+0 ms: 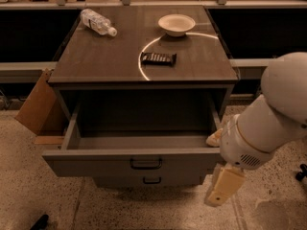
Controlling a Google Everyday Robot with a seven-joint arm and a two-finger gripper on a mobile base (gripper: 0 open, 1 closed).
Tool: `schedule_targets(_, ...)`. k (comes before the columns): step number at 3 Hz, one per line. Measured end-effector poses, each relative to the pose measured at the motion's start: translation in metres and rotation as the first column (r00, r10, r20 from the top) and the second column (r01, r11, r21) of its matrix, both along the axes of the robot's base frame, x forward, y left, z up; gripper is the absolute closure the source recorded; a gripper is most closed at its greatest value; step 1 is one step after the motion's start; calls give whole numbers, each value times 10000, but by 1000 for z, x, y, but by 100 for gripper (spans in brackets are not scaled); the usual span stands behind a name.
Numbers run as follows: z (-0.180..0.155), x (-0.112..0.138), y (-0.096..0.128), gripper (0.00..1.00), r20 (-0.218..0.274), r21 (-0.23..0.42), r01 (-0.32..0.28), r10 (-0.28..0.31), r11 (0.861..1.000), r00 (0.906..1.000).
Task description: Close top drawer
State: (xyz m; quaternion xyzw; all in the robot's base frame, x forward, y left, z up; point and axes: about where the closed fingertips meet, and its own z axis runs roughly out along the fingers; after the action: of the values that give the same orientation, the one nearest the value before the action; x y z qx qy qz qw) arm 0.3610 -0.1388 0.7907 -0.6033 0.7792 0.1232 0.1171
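Standing wide open, the top drawer [100,164], a deep grey metal box with a wide flat front, juts out from under the front edge of the dark wood-grain surface [96,61]. Its inside shows bare grey walls and floor. A small dark loop handle [146,164] sits at the middle of its front. Just below it a shorter grey drawer front [120,180] with a like handle is shut.

The cream-coloured end effector [223,189] hangs low beside the right end of the top drawer's front, below the front right corner of the surface, at the end of a bulky white arm [273,123] that comes in from the right. It is spread wide, but I cannot tell whether it touches the drawer.

A clear plastic bottle [97,22] lies on its side near the far left corner of the surface. A small white bowl [176,24] stands near the far edge, right of the middle. A dark flat bar [159,58] lies near the middle. Brown cardboard [38,102] leans by the left side, on a speckled floor [57,205].
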Motion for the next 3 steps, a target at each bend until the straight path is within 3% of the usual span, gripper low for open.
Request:
schedule_targets(1, -25, -15, 7, 43, -187, 377, 149, -142, 9992, 9997)
schedule_targets(3, -31, -14, 7, 88, -166, 325, 153, -147, 9994, 9998)
